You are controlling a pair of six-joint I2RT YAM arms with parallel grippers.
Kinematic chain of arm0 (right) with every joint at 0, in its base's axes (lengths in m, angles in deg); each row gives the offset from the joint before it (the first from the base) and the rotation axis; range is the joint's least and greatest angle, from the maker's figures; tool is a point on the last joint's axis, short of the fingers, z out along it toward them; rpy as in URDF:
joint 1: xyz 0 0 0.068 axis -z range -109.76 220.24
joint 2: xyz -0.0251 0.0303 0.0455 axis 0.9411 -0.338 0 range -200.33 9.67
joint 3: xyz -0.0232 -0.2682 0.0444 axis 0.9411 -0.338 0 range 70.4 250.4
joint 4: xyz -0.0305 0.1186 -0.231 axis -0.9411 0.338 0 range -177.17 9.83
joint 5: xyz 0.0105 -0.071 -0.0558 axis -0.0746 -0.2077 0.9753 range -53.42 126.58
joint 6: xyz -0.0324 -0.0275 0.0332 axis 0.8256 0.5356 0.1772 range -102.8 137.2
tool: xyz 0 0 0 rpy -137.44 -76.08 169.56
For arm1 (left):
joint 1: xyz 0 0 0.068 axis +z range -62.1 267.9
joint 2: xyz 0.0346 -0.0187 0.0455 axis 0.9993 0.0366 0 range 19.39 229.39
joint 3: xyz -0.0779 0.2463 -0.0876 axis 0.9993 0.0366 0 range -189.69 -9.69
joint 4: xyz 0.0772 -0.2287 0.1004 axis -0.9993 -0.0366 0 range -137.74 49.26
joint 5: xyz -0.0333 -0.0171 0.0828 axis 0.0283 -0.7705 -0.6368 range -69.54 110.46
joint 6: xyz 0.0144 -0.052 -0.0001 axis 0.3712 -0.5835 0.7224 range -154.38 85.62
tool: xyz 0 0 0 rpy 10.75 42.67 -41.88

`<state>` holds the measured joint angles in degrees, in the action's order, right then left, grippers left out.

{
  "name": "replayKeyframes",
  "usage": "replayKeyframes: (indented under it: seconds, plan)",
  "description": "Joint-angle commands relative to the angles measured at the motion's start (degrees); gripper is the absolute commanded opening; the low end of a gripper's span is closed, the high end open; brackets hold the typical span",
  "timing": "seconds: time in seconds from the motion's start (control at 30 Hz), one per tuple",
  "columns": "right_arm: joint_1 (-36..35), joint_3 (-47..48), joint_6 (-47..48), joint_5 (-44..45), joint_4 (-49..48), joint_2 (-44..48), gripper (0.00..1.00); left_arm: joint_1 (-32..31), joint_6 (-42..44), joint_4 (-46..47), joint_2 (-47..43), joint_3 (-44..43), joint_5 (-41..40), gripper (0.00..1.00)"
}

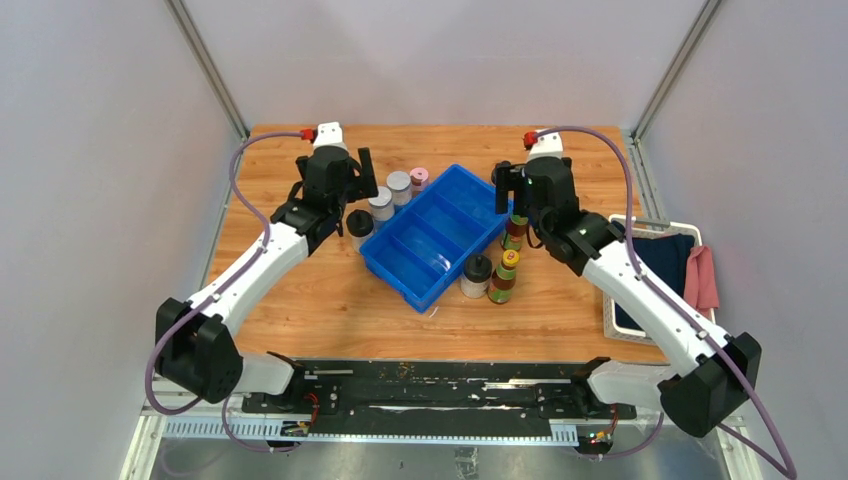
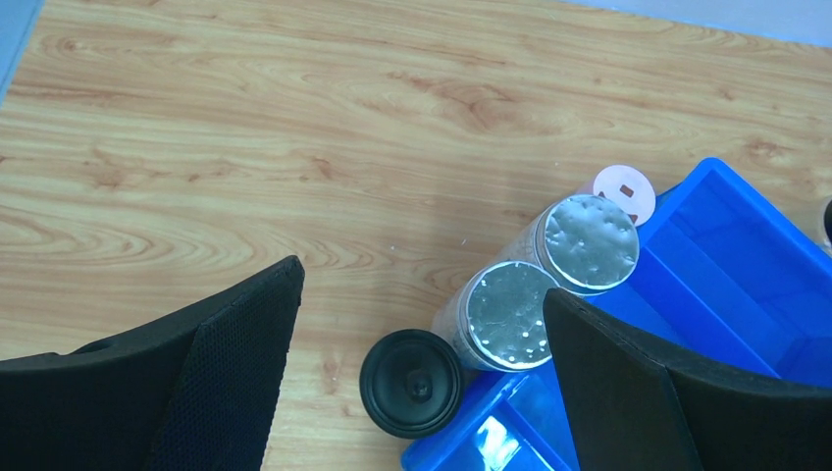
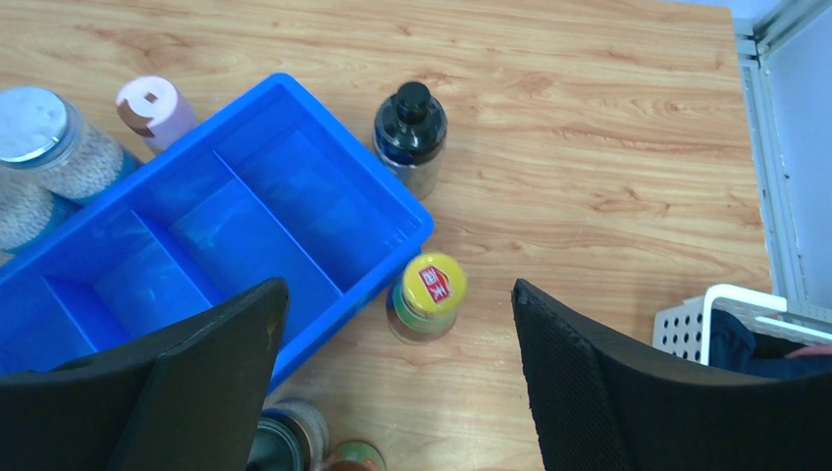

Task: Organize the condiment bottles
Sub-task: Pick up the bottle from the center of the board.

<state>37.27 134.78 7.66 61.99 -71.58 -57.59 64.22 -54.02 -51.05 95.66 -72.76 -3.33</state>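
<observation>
You are looking down on a wooden table (image 1: 330, 300) with a blue divided tray (image 1: 440, 232) at its centre. Four jars line the tray's 10 o'clock side: a black-lidded jar (image 2: 411, 382), two grey-lidded jars (image 2: 507, 314) and a pink-lidded jar (image 2: 623, 193). Your left gripper (image 2: 422, 280) hangs above them, jaws released and wide, holding nothing. The dark bottles (image 1: 503, 280) stand on the table at the tray's 4 o'clock side. Your right gripper (image 3: 397, 285) hangs over a yellow-capped bottle (image 3: 432, 285) — jaws apart, not gripping it.
</observation>
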Motion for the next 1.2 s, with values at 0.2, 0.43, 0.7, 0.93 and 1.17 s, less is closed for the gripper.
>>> replayKeyframes:
  seconds: [0.2, 0.43, 0.7, 0.93, 1.17]
  plan:
    - [-0.9, 6.8, 0.1, -2.2, 0.7, -4.1, 0.88, -0.7, 1.7, 0.3, 1.9, -2.1, -1.8, 1.0]
    - [-0.9, 9.0, 1.7, -4.0, 1.6, -6.1, 0.88, -1.1, 1.2, 0.4, 3.2, -3.1, -2.0, 1.0]
    - [-0.9, 15.1, 4.4, -8.6, 3.7, -10.8, 0.88, -1.5, -1.4, 6.4, 1.0, -1.0, -7.4, 0.99]
    - [-0.7, 22.1, 6.5, -6.4, 6.2, -16.1, 0.89, -1.6, 0.1, 10.0, 2.6, -3.0, -10.4, 0.99]
    - [-0.7, 29.5, 6.6, -11.5, 8.1, -23.6, 0.89, -1.6, 1.1, 11.8, 6.1, -5.9, -11.8, 0.99]
